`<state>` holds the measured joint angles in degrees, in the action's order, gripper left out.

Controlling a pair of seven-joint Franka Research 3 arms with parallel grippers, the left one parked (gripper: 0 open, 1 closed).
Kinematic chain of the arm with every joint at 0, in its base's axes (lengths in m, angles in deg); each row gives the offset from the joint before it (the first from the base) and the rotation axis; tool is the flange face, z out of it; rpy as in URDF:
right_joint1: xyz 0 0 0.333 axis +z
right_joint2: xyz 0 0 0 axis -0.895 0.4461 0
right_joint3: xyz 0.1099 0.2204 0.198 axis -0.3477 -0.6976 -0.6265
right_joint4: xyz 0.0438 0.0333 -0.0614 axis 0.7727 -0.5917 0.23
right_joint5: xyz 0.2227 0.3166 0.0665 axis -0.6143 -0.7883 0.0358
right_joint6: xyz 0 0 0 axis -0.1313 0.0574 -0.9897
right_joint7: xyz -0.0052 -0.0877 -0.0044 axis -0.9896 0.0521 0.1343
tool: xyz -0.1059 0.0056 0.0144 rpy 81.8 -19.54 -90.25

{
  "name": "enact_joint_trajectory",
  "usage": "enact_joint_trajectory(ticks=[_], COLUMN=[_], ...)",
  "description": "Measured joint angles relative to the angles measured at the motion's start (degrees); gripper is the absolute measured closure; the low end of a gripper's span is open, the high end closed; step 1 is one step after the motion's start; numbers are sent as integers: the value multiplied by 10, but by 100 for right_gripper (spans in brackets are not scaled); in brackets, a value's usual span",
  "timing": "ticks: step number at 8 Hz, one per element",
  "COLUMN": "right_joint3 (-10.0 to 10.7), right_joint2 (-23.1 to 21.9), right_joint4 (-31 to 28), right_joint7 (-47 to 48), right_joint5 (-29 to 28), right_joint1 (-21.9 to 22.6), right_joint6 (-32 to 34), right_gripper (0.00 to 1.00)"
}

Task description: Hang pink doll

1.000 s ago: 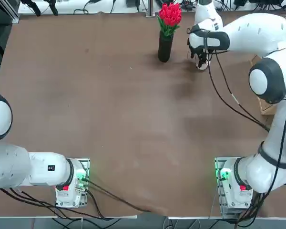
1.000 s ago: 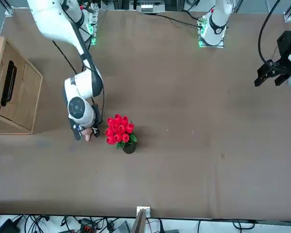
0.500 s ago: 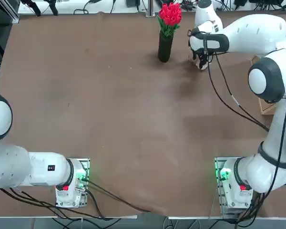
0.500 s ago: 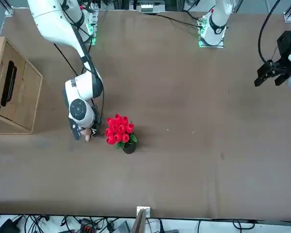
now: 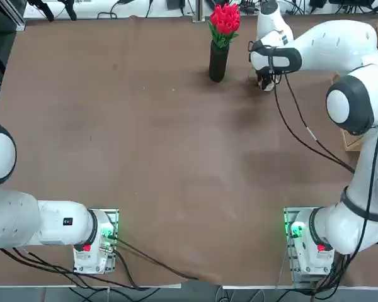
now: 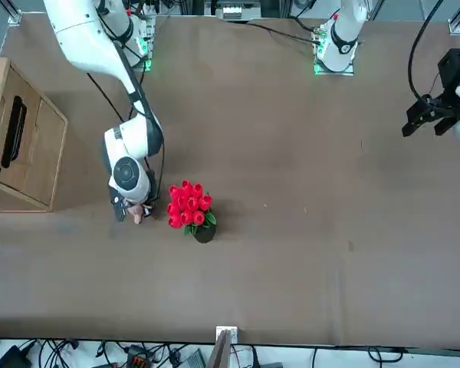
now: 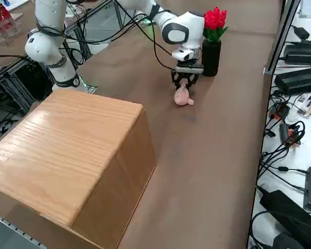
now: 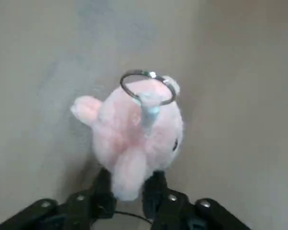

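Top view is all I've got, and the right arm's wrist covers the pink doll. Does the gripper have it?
Observer: Yes. In the wrist view the right gripper is shut on a stubby part of the pink doll.
Operator: Anything on it to hang it by?
Observer: A metal ring sits on the doll, at the end away from the fingers.
Operator: Is it touching the flowers?
Observer: No. In the side view the doll is apart from the black vase with the red tulips.

Tool [image 7: 185,83] over doll [image 7: 182,96], vase [image 7: 211,57] beside.
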<state>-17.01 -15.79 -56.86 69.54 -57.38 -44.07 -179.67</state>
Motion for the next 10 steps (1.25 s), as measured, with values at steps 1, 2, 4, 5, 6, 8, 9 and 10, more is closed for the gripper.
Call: enact_joint_trajectory(ticks=[1, 2, 4, 5, 6, 8, 9, 10], right_joint3=[0, 1, 5, 7, 7, 10, 10, 10], right_joint2=[0, -1, -20, -40, -66, -122, -144, -159], right_joint4=[1, 5, 26, 39, 56, 73, 72, 72], right_joint7=[3, 7, 17, 17, 21, 25, 23, 14], right_joint5=[0, 0, 0, 0, -2, -37, -55, -80], right_joint1=[-1, -3, -17, -30, -49, -108, -148, -187], right_joint6=[0, 0, 43, 69, 86, 135, 155, 164], right_gripper=[95, 96, 96, 96, 96, 96, 96, 96])
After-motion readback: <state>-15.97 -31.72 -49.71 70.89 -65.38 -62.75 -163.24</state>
